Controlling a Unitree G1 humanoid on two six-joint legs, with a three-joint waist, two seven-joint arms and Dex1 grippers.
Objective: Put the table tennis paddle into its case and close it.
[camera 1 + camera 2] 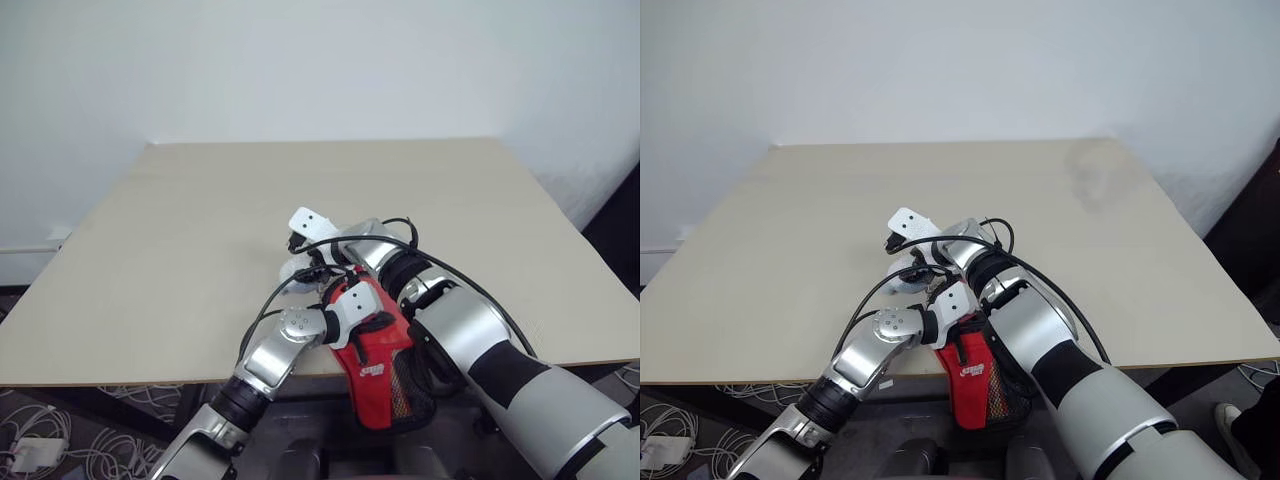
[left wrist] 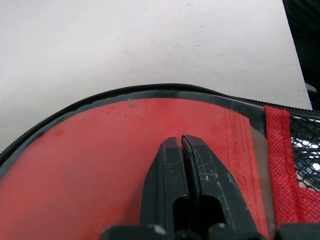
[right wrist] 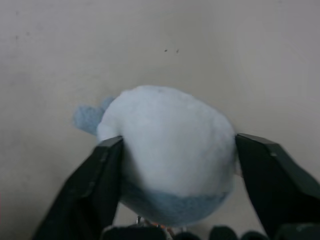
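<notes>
The red case [image 1: 375,370] lies at the table's front edge, its black mesh end hanging over the edge toward me. Its black zipper edge [image 2: 125,90] curves around the red panel. My left gripper [image 2: 181,139] is shut, fingertips together, resting flat against the case's red face. The table tennis paddle is hidden. Just beyond the case, a white and light-blue plush toy rests on the table, and my right gripper [image 3: 178,140] has one finger against each side of it.
The beige table [image 1: 200,220] stretches away to a white wall, with bare surface on all sides of the arms. Cables and a white adapter [image 1: 30,455] lie on the floor at the lower left. The two arms cross close together over the front edge.
</notes>
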